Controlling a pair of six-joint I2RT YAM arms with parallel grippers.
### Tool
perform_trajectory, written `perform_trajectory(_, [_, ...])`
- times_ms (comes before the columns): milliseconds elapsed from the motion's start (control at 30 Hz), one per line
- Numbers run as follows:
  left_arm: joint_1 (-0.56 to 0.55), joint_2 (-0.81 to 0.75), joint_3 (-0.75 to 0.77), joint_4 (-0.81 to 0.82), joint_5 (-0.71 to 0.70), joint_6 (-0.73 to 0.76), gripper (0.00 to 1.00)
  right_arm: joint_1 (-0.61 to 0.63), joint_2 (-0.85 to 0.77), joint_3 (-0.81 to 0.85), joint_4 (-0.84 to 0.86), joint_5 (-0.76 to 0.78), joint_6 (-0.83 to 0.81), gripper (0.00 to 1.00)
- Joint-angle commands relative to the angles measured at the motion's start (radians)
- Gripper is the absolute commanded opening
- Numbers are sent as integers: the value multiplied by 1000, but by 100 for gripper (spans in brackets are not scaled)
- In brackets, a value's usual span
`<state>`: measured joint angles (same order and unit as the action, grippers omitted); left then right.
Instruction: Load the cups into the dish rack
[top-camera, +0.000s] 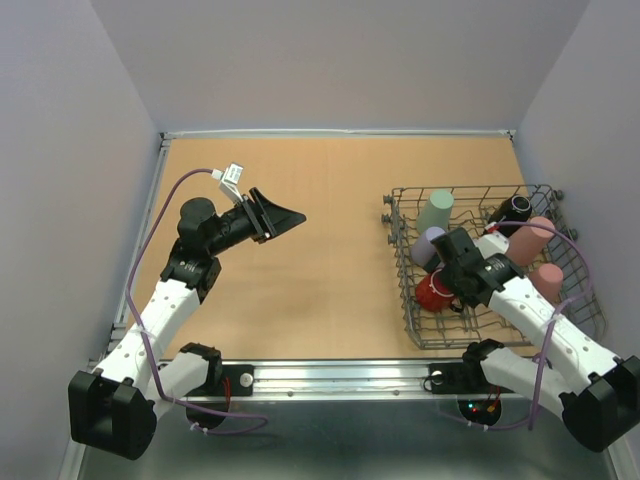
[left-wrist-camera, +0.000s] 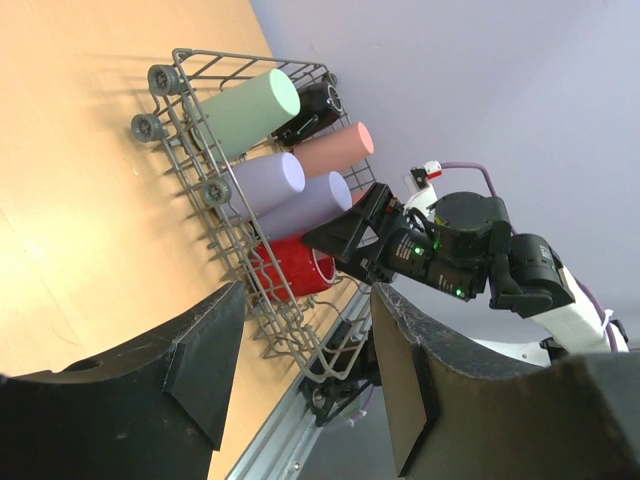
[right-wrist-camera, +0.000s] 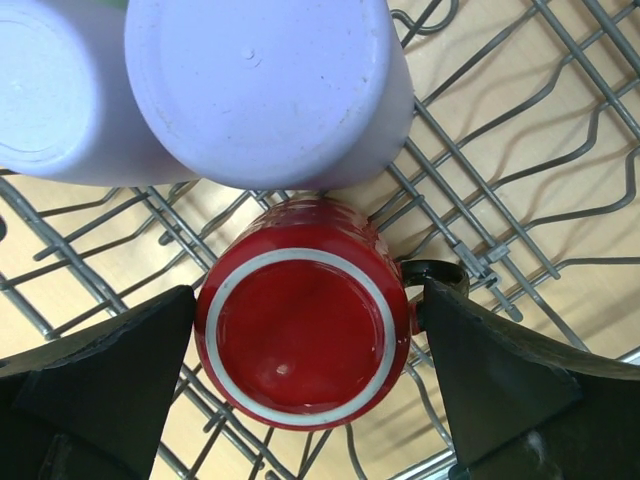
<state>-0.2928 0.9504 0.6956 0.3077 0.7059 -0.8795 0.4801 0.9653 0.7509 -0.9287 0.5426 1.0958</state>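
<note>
The grey wire dish rack (top-camera: 409, 300) is sitting on the right side of the table, with all seven cups resting among its tines and raised sides. A sage-green tumbler (top-camera: 435, 212) is standing base-up near the far left corner, leaning slightly. Two lavender tumblers (right-wrist-camera: 265, 90) are standing base-up close together, just nearer than the green one. A glossy red mug (right-wrist-camera: 300, 340) is sitting upside down right beside them, showing its pale foot ring, with its handle sticking out to the right in the right wrist view. A dark mug (top-camera: 513, 209) is resting in the far right corner. Two pink tumblers (top-camera: 538, 235) are standing along the right side.
</note>
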Motion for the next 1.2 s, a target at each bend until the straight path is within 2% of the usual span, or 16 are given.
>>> perform_trajectory(0, [3, -25, -10, 41, 23, 19, 64, 6, -37, -10, 28, -1, -11, 100])
perform_trajectory(233, [6, -21, -10, 41, 21, 17, 63, 6, -74, 70, -5, -24, -22, 100])
perform_trajectory(533, [7, -12, 2, 37, 17, 16, 63, 5, -137, 312, -150, 40, -54, 100])
perform_trajectory(767, [9, 14, 47, 1, -11, 45, 63, 5, -175, 445, -33, 31, -235, 100])
perform_trajectory(933, [17, 43, 125, -84, -37, 99, 63, 5, -174, 539, 30, 39, -399, 100])
perform_trajectory(1100, [38, 56, 205, -182, -91, 167, 61, 5, -189, 637, 59, -13, -441, 100])
perform_trajectory(1167, [44, 56, 254, -260, -173, 206, 61, 5, -197, 654, 62, -15, -432, 100])
